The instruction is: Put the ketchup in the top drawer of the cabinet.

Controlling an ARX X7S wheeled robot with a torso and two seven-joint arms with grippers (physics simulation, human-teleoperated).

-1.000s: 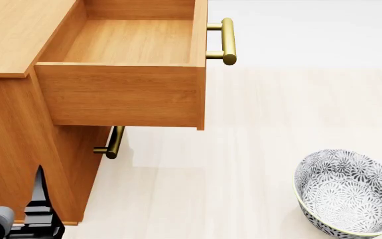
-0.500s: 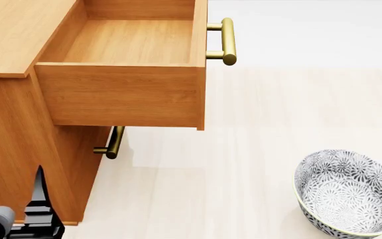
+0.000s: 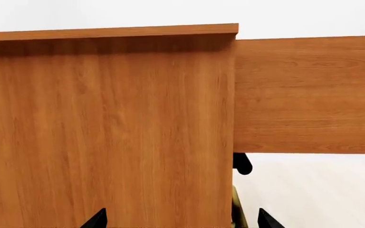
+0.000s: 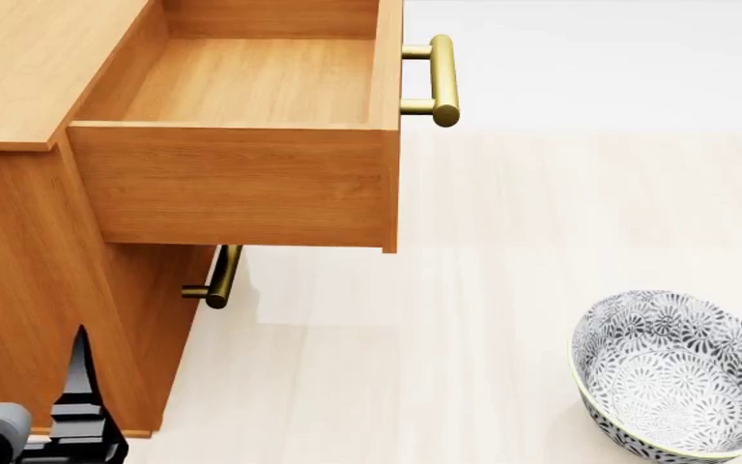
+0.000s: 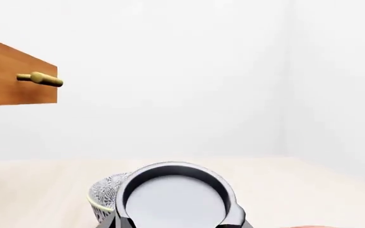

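One wooden cabinet (image 4: 23, 251) is seen at the left of the head view, standing on a pale floor (image 4: 474, 319); its flat top is visible at the far left. In the left wrist view its side panel (image 3: 106, 133) fills most of the picture.

From its front the top drawer (image 4: 248, 184) is pulled out to the right, and its bare wooden bottom is shown from above. A brass bar handle (image 4: 442, 80) is fixed on the drawer's front, at its right end. In the right wrist view the same drawer front (image 5: 14, 76) is seen far off with the handle sticking out. Below the drawer, a second brass handle (image 4: 220, 277) is seen on the lower drawer front.

A grey-white flowered bowl (image 4: 674, 377) is set upright on the floor at the near right, well apart from the cabinet.

The ketchup (image 5: 173, 197) is shown only in the right wrist view, where its round silver-grey top is turned toward the camera. It is gripped by the right gripper (image 5: 173, 223), whose dark fingers (image 5: 233, 222) are pressed against its two sides. The bowl (image 5: 106, 192) is seen just beyond it.

The left gripper (image 4: 81, 406) is held low at the near left, beside the cabinet's side panel. In the left wrist view its two fingertips (image 3: 97, 219) are spread wide, with nothing between them.
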